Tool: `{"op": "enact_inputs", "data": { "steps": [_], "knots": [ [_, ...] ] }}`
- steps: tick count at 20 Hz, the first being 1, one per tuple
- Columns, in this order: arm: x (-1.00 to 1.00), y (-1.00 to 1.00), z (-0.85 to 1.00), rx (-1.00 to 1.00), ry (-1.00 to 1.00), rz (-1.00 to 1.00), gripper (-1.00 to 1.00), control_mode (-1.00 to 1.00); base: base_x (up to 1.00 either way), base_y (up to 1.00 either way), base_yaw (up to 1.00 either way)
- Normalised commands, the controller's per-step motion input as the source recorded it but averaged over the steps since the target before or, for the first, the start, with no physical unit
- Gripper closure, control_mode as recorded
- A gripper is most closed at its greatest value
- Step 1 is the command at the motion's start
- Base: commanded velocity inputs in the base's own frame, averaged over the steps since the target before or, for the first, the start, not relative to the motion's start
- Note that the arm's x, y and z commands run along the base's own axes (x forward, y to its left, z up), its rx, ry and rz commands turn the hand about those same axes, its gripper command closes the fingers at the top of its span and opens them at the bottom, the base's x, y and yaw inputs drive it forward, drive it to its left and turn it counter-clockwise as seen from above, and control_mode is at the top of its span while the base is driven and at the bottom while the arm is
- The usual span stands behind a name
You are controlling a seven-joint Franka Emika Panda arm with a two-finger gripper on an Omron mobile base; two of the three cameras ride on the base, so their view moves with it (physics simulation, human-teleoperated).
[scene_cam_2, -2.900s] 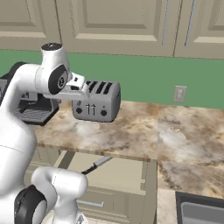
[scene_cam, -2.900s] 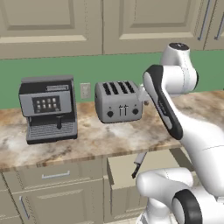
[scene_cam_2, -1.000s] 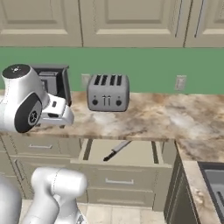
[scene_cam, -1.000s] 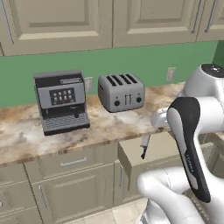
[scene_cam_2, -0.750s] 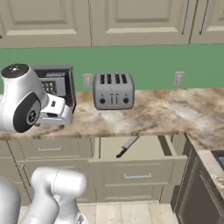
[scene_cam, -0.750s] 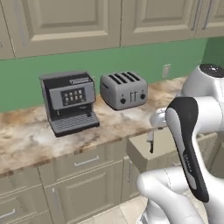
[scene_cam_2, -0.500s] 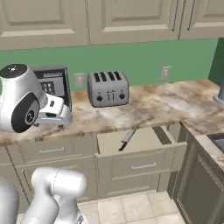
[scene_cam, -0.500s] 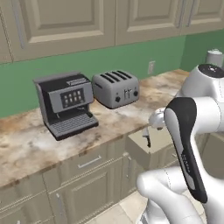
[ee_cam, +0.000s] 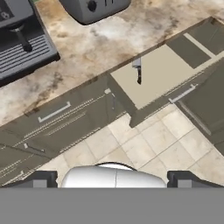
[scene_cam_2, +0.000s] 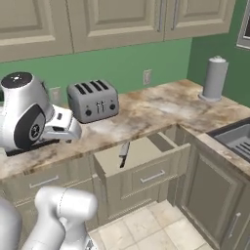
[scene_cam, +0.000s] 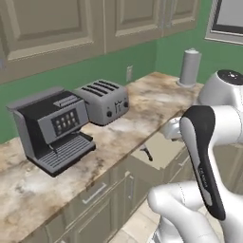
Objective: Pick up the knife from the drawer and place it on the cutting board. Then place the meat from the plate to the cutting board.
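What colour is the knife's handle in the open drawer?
Black; the knife lies in the drawer, clearest in the right base view.

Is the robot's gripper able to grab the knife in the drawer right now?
Probably yes, though not from here yet. The drawer is pulled open and the knife lies uncovered inside with nothing on it. The gripper is open but high above, so it must come down first.

Coffee machine (scene_cam: 52, 130): sits on the marble counter (scene_cam_2: 146, 114), dark, drip tray facing forward.
Toaster (scene_cam_2: 93, 100): silver, four slots, just beside the coffee machine, against the green wall.
Paper towel roll (scene_cam_2: 215, 78): upright, well along the counter near the corner.
Sink (scene_cam_2: 238, 136): beyond the counter's end.
Upper cabinets (scene_cam_2: 117, 19): beige, closed.
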Motion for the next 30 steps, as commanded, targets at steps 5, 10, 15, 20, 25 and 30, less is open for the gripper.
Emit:
{"op": "enact_inputs", "data": {
  "steps": [5, 10, 15, 20, 25, 30],
  "knots": [
    [0.0, 0.0, 0.0, 0.0, 0.0, 0.0, -1.0, 1.0, 0.24, 0.68, -0.42],
    [0.0, 0.0, 0.0, 0.0, 0.0, 0.0, -1.0, 1.0, 0.25, 0.42, -0.25],
    [0.0, 0.0, 0.0, 0.0, 0.0, 0.0, -1.0, 1.0, 0.41, 0.06, -0.13],
    [0.0, 0.0, 0.0, 0.0, 0.0, 0.0, -1.0, 1.0, 0.36, 0.28, -0.21],
    [0.0, 0.0, 0.0, 0.0, 0.0, 0.0, -1.0, 1.0, 0.26, 1.0, -0.36],
    [0.0, 0.0, 0.0, 0.0, 0.0, 0.0, -1.0, 1.0, 0.21, 0.53, -0.38]
  ]
}}
